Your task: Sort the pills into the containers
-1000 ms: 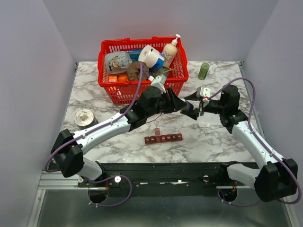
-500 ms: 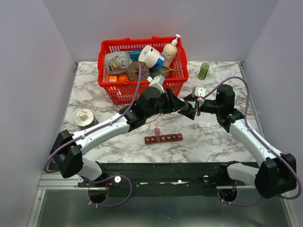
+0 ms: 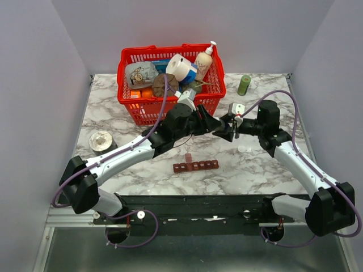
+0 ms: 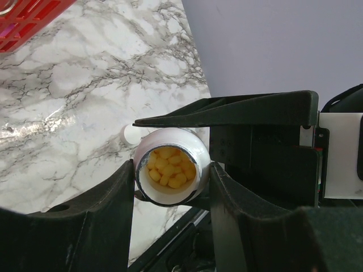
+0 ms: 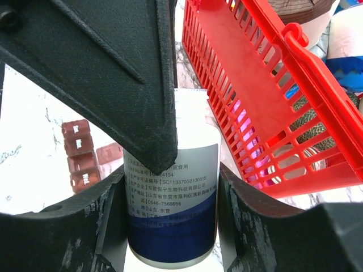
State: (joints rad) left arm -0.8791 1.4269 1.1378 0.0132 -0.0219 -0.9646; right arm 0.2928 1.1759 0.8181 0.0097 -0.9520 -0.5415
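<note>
A white pill bottle with a blue-banded label hangs in mid-air between both arms. Its mouth is uncapped and shows yellow pills inside. My left gripper is shut on its neck end. My right gripper has a finger pressed on each side of the base. In the top view the two grippers meet nose to nose in front of the basket. The containers, a dark red strip of small compartments, lie on the marble below, one lid flipped up. They also show at the left of the right wrist view.
A red mesh basket full of groceries stands just behind the grippers and close to the left of the bottle. A green cylinder stands at the back right. A round grey object sits far left. A small white cap lies on the marble.
My right gripper has moved left onto the bottle's base and closed on it. The left arm has held the bottle nearly still.
</note>
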